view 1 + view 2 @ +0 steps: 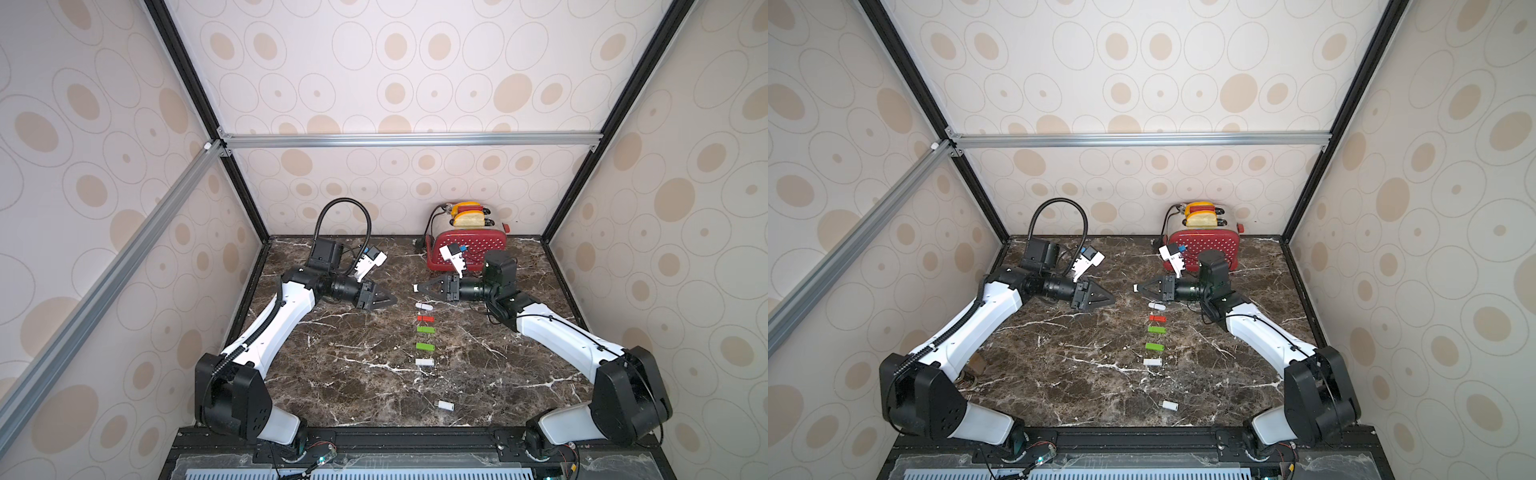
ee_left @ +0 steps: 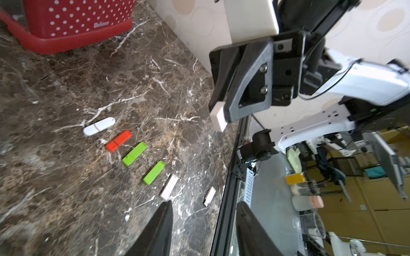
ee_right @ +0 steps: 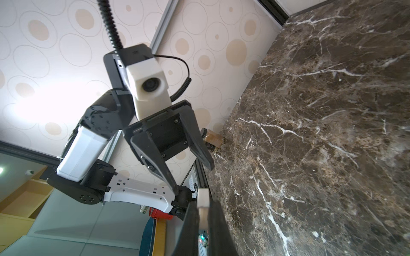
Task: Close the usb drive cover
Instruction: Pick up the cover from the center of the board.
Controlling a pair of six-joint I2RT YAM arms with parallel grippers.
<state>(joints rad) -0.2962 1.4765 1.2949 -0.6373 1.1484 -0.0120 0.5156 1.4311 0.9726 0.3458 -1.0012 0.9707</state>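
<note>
My right gripper [image 1: 417,287] [image 3: 203,205] is shut on a small white usb drive [image 1: 414,287] [image 2: 218,118] [image 3: 203,196]. Its white end sticks out past the fingertips, and the rest is hidden between the fingers. The drive hangs above the marble table [image 1: 332,374], so whether its cover is closed cannot be told. My left gripper [image 1: 392,300] [image 2: 205,205] [image 3: 192,178] faces it from a short way off, open and holding nothing. Another white usb drive [image 1: 445,405] [image 2: 209,196] lies near the front edge with its metal plug bare.
Several capped drives lie in a row below the grippers: a white rounded one [image 1: 424,306], a red one [image 1: 425,318], two green ones [image 1: 425,330] [image 1: 425,346] and a white one [image 1: 424,362]. A red dotted toaster [image 1: 467,249] stands at the back. A brown bottle [image 3: 213,139] lies at the table's left edge.
</note>
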